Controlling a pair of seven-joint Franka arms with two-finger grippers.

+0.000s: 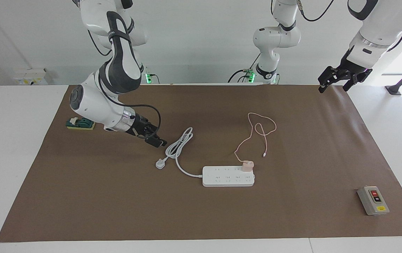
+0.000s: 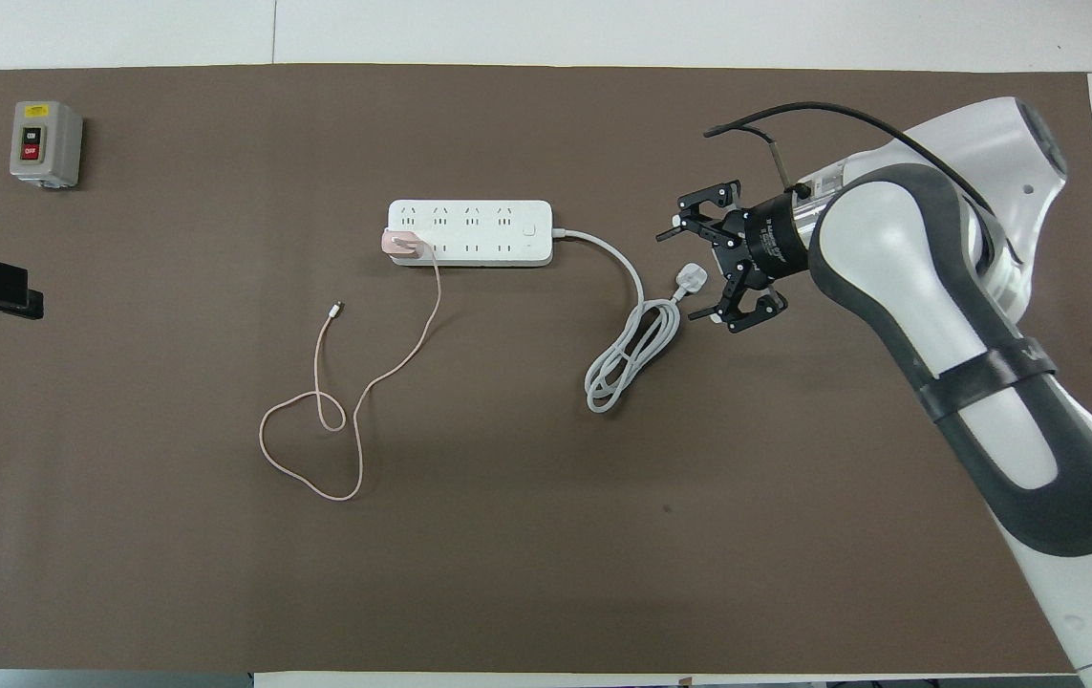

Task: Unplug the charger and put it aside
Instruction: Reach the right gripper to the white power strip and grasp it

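The charger's thin pink cable (image 2: 354, 401) lies nearest the robots, curling in a loose loop on the brown mat (image 2: 546, 573) that covers the desk (image 1: 18, 140), with its free tip lying on the mat between the loop and the strip. The cable runs up to the charger (image 1: 247, 165), a small pale pink cube plugged into the end socket of the white power strip (image 1: 228, 176) at the end toward the left arm. The strip lies flat near the middle of the mat.

From the strip's other end its thick white cord (image 2: 630, 354) bends back toward the robots into a coiled bundle, and its white plug (image 2: 691, 278) lies flat on the mat beside that bundle.

The right pincer (image 2: 713, 260) hangs low over the mat just beside that white plug and bundle, tilted toward the strip, its fingers (image 1: 150, 135) spread apart and holding nothing. The charger is well apart from it, a full strip length away toward the left arm's end.

The left pincer (image 1: 338, 80) waits raised over the middle of the mat's edge at its own end, fingers apart and empty, well apart from the charger.

A green clamp block (image 1: 80, 123) sits at the right arm's end, nearer the robots than the strip. A grey switch box (image 2: 46, 143) with a red button stands farthest out, at the left arm's end.
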